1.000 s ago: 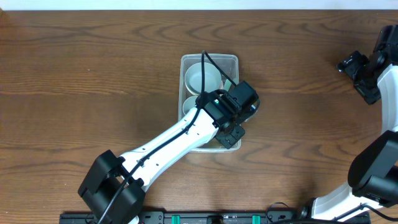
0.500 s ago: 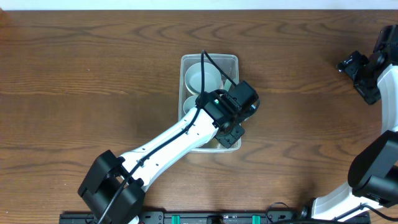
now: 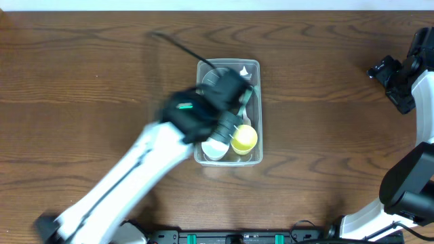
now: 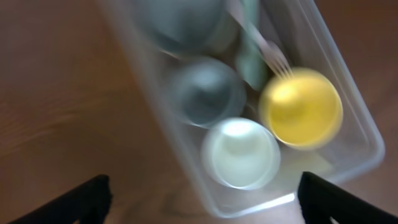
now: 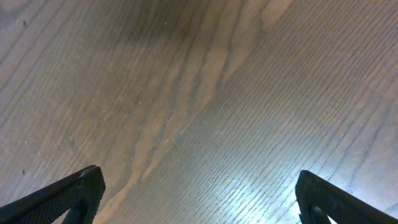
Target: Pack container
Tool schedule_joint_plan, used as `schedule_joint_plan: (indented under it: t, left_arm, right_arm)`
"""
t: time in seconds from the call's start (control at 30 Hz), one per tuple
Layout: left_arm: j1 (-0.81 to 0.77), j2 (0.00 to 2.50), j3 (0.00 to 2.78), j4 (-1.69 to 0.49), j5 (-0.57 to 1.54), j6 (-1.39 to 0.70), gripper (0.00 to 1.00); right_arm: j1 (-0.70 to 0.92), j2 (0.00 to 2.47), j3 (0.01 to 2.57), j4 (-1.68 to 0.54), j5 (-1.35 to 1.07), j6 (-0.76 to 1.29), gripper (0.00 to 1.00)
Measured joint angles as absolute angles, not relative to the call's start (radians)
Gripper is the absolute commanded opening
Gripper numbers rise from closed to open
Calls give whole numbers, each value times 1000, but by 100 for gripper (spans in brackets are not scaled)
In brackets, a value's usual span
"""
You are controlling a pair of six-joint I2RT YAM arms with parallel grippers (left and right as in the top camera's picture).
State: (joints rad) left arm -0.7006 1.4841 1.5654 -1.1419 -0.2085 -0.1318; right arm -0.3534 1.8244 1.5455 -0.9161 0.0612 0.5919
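Observation:
The container (image 3: 258, 66), a clear rectangular tub, sits mid-table. Inside it stand a yellow cup (image 3: 244, 137) and a white cup (image 3: 215, 146) at its near end, with a fork (image 3: 243, 100) lying above them. My left gripper (image 3: 229, 87) is a blur above the tub's far half, hiding what lies beneath. In the left wrist view it (image 4: 202, 199) is open and empty above the container (image 4: 367, 143), looking down on the yellow cup (image 4: 301, 107), white cup (image 4: 240, 152), a grey cup (image 4: 205, 93) and the fork (image 4: 273, 56). My right gripper (image 3: 392, 76) is open at the far right.
Brown wooden table (image 3: 102, 74) all round the tub. The right wrist view shows only wood grain (image 5: 199, 93) between the open right gripper (image 5: 199, 193). The left arm (image 3: 135, 169) stretches from the front left corner to the tub.
My left gripper has opened and swung up and to the left off the tub's near end, uncovering the yellow and white cups. The right arm has not moved.

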Motion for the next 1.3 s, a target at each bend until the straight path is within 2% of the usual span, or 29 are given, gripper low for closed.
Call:
schedule_joint_plan:
  t: [0.3, 0.4, 0.67, 0.9, 1.07, 1.3]
  left_arm:
    - [-289, 1164, 1580, -1209, -315, -161, 98]
    - [-197, 1099, 1581, -1229, -326, -160, 98]
    - [-132, 956, 1581, -1604, -398, -150, 98]
    - [-132, 739, 1580, -1610, -396, -274, 98]
    - [-130, 545, 1542, -1521, -341, -340, 98]
    - [-98, 306, 1248, -1104, -310, -351, 98]
  right_arm:
    - [-353, 1824, 1546, -916, 61, 592, 99]
    - [-353, 1825, 1546, -916, 61, 592, 99]
    - [-353, 1824, 1546, -916, 61, 592, 99]
    - [-353, 1824, 1546, -916, 61, 592, 99]
    - [-353, 1824, 1546, -916, 61, 592, 99]
    - [-353, 1825, 1546, -916, 61, 592, 99]
